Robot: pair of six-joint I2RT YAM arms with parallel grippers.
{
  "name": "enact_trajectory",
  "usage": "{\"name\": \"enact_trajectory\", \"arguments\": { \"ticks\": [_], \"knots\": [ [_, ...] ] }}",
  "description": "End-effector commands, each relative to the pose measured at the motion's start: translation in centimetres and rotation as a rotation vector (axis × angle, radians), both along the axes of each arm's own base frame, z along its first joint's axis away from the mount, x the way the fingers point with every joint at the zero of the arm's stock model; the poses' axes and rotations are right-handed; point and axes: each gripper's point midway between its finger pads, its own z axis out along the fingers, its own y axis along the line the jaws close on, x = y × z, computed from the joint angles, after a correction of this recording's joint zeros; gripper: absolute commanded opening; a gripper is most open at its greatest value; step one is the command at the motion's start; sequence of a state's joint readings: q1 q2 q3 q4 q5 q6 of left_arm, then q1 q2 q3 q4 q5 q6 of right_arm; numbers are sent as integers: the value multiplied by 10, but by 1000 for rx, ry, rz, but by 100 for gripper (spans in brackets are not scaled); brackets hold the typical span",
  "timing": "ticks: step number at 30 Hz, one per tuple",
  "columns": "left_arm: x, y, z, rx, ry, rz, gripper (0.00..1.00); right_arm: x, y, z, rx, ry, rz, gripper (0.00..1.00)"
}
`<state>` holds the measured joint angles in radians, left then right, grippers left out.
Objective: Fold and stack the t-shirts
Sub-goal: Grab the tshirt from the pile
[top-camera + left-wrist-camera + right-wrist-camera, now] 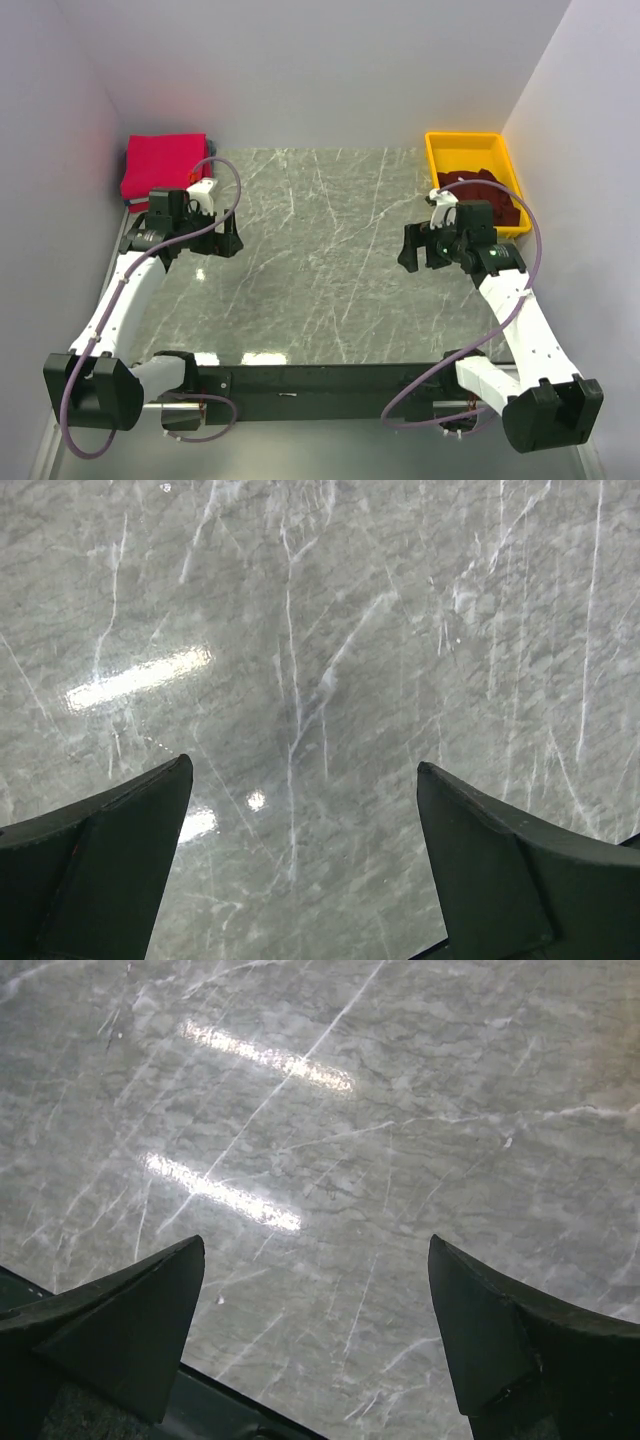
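Two white arms reach from the near edge over a grey veined marble counter point(320, 300), the left arm point(120, 300) along its left side and the right arm point(520, 310) along its right. At the far left corner lies the bright pinkish-red t-shirt point(163, 165), folded into a flat rectangle, just beyond the left arm's wrist. At the far right corner sits a yellow plastic tray point(463, 137), and the dark maroon t-shirt point(482, 186) lies crumpled inside it, well apart from the red one. The left hand point(226, 240) is over the counter with its dark fingers point(110, 860) spread wide, only marble showing between them. The right hand point(418, 250), near the tray's near end, likewise has its fingers point(520, 1350) wide apart and holds nothing
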<state>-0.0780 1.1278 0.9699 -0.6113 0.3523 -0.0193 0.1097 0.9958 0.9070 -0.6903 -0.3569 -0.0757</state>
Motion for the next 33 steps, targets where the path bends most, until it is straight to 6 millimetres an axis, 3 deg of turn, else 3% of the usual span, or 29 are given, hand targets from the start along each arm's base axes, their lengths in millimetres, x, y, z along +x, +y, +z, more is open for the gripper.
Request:
{"name": "enact_trajectory", "arguments": {
  "ticks": [1,5,6,8,10,11,12,13,14,15,16,17,18,19,20,21,22,23,24,25,27,28,29,30,32,33],
  "knots": [
    [5,1,20,36,-64,-47,99,12,-9,19,-7,-44,-47,98],
    [5,-2,26,49,-69,-108,100,33,-12,35,-10,-53,-57,98],
    [5,-3,29,50,-77,-113,100,41,-15,47,-10,-81,-66,99],
    [11,-2,37,47,-93,-102,100,57,-26,47,-27,-67,-95,99],
    [16,-5,43,43,-106,-117,99,76,-33,63,-31,-94,-110,99],
    [18,-6,45,37,-110,-121,99,89,-45,54,-33,-55,-146,99],
    [21,-6,46,38,-111,-116,99,103,-59,69,-33,-80,-184,99],
    [26,-5,48,39,-112,-111,99,113,-67,70,-32,-73,-206,99],
    [30,-5,48,43,-115,-104,99,128,-76,55,-33,-26,-227,99],
    [35,-2,52,56,-122,-93,99,143,-94,68,-31,-48,-277,99],
    [40,-1,46,60,-101,-87,99,158,-103,51,-27,1,-304,99],
    [42,1,44,67,-86,-84,99,168,-112,49,-21,11,-331,99],
    [47,2,43,69,-75,-91,99,182,-131,62,-7,-13,-386,99],
    [49,3,43,65,-67,-94,100,196,-142,42,-1,37,-412,99],
    [50,4,43,64,-62,-96,100,204,-153,36,-1,51,-435,99],
    [53,7,42,64,-56,-89,100,216,-164,45,-4,28,-455,99],
    [57,9,40,65,-51,-87,100,226,-179,19,-3,82,-477,99],
    [59,12,39,65,-48,-79,99,230,-187,9,-13,111,-496,99],
    [63,17,34,64,-35,-64,99,242,-197,15,-32,87,-511,99],
    [64,18,32,60,-23,-56,100,248,-208,-13,-63,137,-527,99],
    [65,18,23,54,18,-68,99,257,-220,-23,-118,133,-516,99],
    [65,17,20,51,33,-73,99,260,-224,-42,-135,162,-516,99],
    [67,28,17,49,49,-45,99,265,-226,-46,-148,158,-506,99],
    [68,28,12,51,66,-47,99,267,-228,-63,-151,185,-501,99],
    [69,31,6,53,90,-36,99,272,-230,-76,-161,197,-491,99],
    [70,32,2,55,105,-27,99,274,-230,-95,-161,227,-479,99]
  ]
}}
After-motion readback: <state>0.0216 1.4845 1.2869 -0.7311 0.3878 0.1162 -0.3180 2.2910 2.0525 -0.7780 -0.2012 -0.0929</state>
